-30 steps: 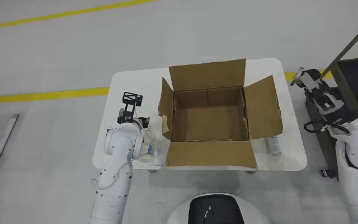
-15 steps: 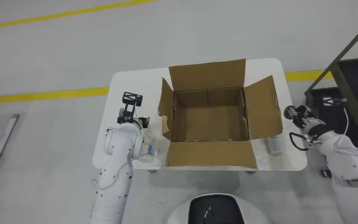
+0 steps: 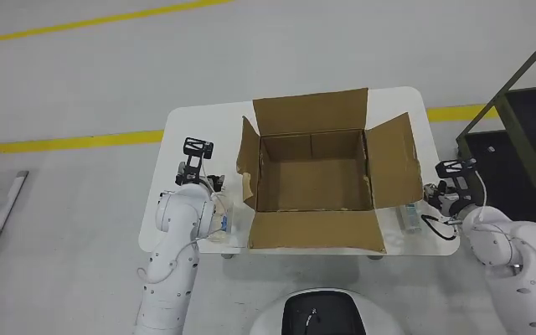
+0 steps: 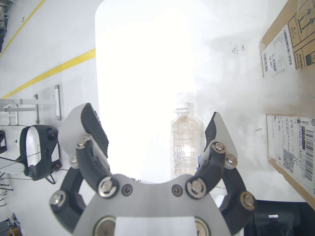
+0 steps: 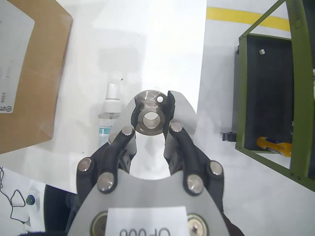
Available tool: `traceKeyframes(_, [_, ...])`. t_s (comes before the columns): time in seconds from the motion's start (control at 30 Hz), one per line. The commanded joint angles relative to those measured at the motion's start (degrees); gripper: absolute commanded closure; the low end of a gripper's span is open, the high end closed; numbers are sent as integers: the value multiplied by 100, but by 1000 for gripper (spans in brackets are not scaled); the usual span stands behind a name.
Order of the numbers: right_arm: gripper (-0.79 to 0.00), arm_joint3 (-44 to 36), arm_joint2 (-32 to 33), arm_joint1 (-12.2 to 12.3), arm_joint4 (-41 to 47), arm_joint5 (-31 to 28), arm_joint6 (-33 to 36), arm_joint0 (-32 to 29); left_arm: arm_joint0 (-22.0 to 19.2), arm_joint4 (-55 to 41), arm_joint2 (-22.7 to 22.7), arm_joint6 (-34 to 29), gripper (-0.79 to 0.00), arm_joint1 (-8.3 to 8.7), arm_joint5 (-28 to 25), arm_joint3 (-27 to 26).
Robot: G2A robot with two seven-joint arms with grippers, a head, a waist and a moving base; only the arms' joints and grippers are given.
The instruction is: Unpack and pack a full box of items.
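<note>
I am looking down at the white desk (image 3: 209, 126), which is carrying an open cardboard box (image 3: 314, 180) at its middle. All four flaps are folded outward and the box's floor is showing bare. A green rack (image 5: 243, 87) is standing on the floor off the desk's right end, with a yellow and blue item (image 5: 273, 146) lying on its dark shelf.

My left claw (image 4: 152, 119) is hanging spread wide over the desk left of the box, gripping nothing. A clear plastic bottle (image 4: 185, 143) is lying on the desk below it, close to the finger on the box's side; I cannot tell whether they are touching.

My right claw (image 5: 151, 112) is sitting above the desk's right edge and pinching a round metal fitting (image 5: 141, 124) with a hole through it. A spray bottle (image 5: 108, 116) is lying just beside it, between the claw and the box's right flap.
</note>
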Motion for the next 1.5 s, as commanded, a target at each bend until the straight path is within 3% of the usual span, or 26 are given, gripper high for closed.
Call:
traceKeyframes(0.0, [0, 7, -14, 13, -58, -6, 71, -8, 0, 0, 0, 0, -785, 0, 0, 0])
traceKeyframes(0.5, [0, 460, -175, 67, 24, -98, 158, 152, 0, 0, 0, 0, -785, 0, 0, 0])
traceKeyframes(0.6, [-126, 543, -207, 77, 42, -117, 148, 184, 0, 0, 0, 0, -785, 0, 0, 0])
traceKeyframes(0.83, [-212, 668, -250, 98, 104, -98, 117, 237, 0, 0, 0, 0, -785, 0, 0, 0])
traceKeyframes(1.03, [-385, 705, -266, 115, 241, -108, 85, 257, 0, 0, 0, 0, -785, 0, 0, 0])
traceKeyframes(1.1, [-394, 642, -248, 121, 314, -104, 65, 254, 0, 0, 0, 0, -785, 0, 0, 0])
traceKeyframes(1.17, [-456, 536, -191, 127, 439, -101, -3, 220, 0, 0, 0, 0, -785, 0, 0, 0])
traceKeyframes(1.27, [-453, 255, -64, 141, 608, -202, -325, 124, 0, 0, 0, 0, -785, 0, 0, 0])
traceKeyframes(1.33, [-329, 74, 45, 139, 758, -189, -770, 65, 0, 0, 0, 0, -785, 0, 0, 0])
traceKeyframes(1.37, [0, 28, 72, 139, 767, -234, -990, -2, 0, 0, 0, 0, -785, 0, 0, 0])
traceKeyframes(1.47, [0, -168, 111, 136, 779, -360, -1729, -83, 0, 0, 0, 0, -785, 0, 0, 0])
